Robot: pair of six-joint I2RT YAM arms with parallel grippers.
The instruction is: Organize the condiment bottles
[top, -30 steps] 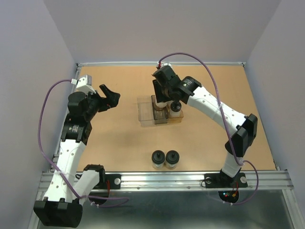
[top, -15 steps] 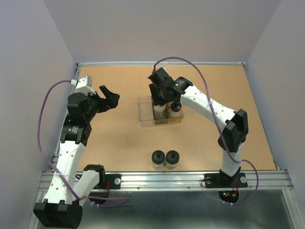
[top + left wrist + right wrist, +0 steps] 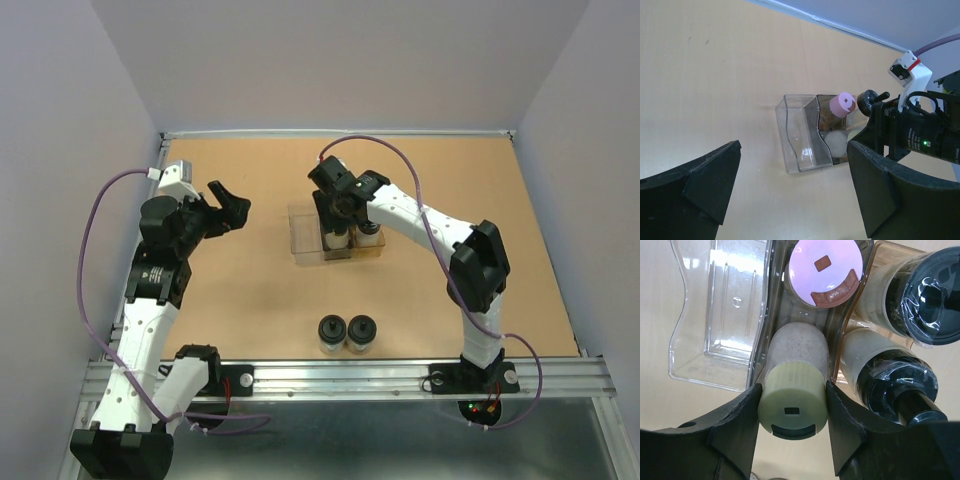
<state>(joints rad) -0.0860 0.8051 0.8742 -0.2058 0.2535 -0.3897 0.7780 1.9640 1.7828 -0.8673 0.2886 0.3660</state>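
Note:
My right gripper (image 3: 792, 412) is shut on the yellow-green-capped bottle (image 3: 792, 390), held upright at the near end of the clear rack's (image 3: 720, 315) middle compartment. The pink-capped bottle (image 3: 825, 270) stands behind it in the same compartment. Two black-capped bottles (image 3: 932, 295) (image 3: 900, 385) fill the right compartment, and the left one is empty. In the top view, my right gripper (image 3: 338, 215) is over the rack (image 3: 298, 240). Two more black-capped bottles (image 3: 332, 333) (image 3: 361, 333) stand side by side near the front. My left gripper (image 3: 232, 207) is open and empty, left of the rack.
The left wrist view shows the rack (image 3: 800, 135), the pink cap (image 3: 842, 104) and the right arm's wrist (image 3: 910, 135) beyond my open left fingers (image 3: 875, 185). The table's back wall runs behind the rack, and the metal rail lies along the front edge (image 3: 340, 375).
My right arm has come down over the rack, carrying the yellow-green-capped bottle to the middle compartment. The left arm has barely moved.

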